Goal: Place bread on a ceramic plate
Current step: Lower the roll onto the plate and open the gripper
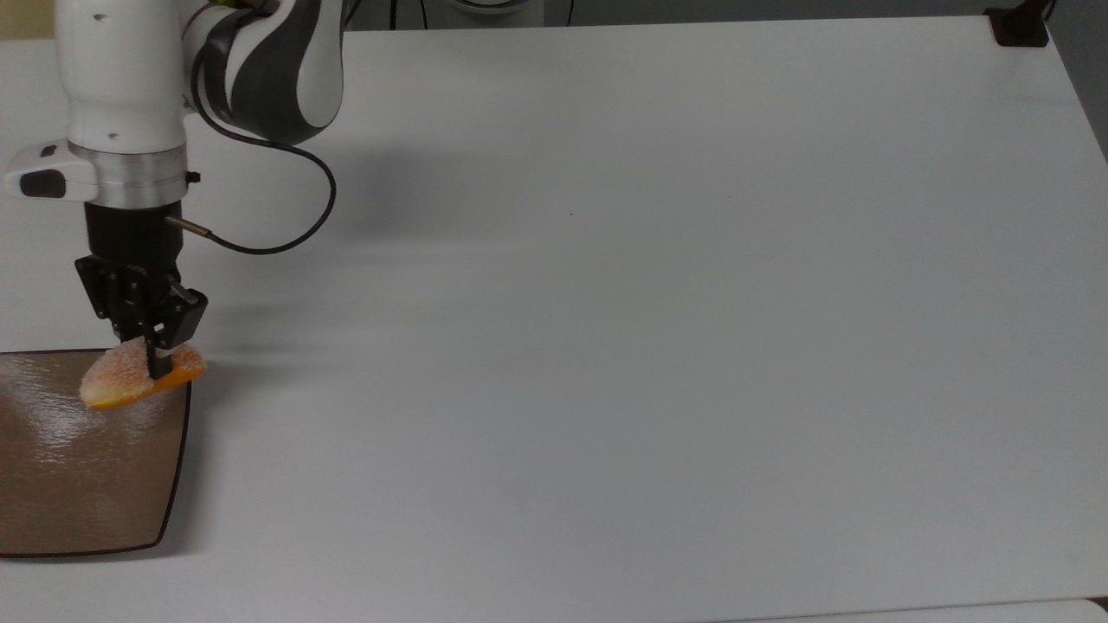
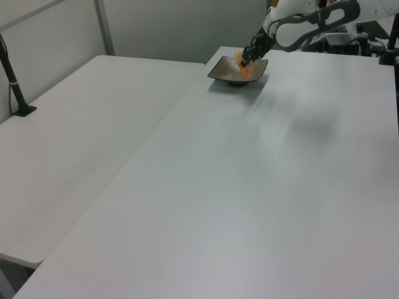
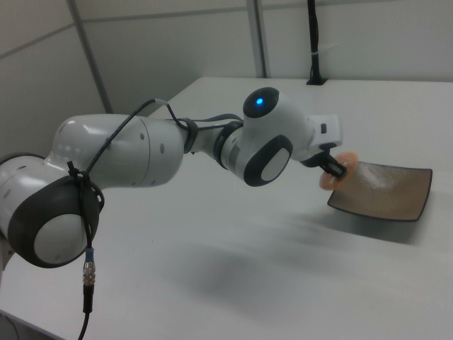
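Observation:
The bread [image 1: 130, 382], an orange-tan speckled roll, hangs tilted in my gripper [image 1: 154, 362], which is shut on it. It is over the upper right corner of the brown square ceramic plate [image 1: 78, 484], at the top view's left edge. In the left view the bread [image 2: 241, 63] is above the far plate [image 2: 230, 70], with the gripper [image 2: 247, 57] just over it. In the right view the bread [image 3: 335, 172] is at the plate's [image 3: 386, 190] near left edge, held off its surface.
The white table [image 1: 658, 329] stretches wide to the top view's right. A black cable [image 1: 286, 225] loops off the wrist. A black clamp [image 1: 1020, 26] sits at the far right corner. A second white table [image 2: 75, 137] adjoins on the left view's left.

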